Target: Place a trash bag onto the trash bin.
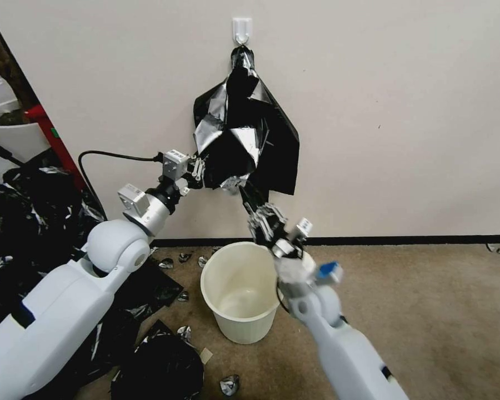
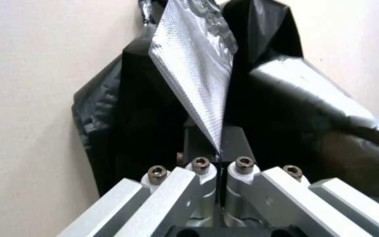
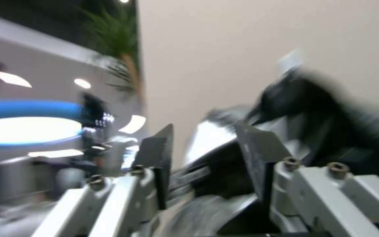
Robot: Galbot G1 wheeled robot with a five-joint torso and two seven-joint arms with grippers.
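A trash bag (image 1: pixel 241 130) hangs from a white hook (image 1: pixel 242 29) on the wall, directly above the trash bin (image 1: pixel 240 289) standing empty on the carpeted floor. The left pincer (image 1: pixel 201 172) is clamped tight on a silvery fold at the bag's lower edge; the right pincer (image 1: pixel 259 211), fingers spread, reaches up just beneath it. Freeing one bag likely needs a steady downward pull, the second grip taken wide apart.

White rounded arms, silver wrist joints, a black cable (image 1: pixel 114 156), and hex screws (image 2: pixel 200 161) on grey metal linkages.
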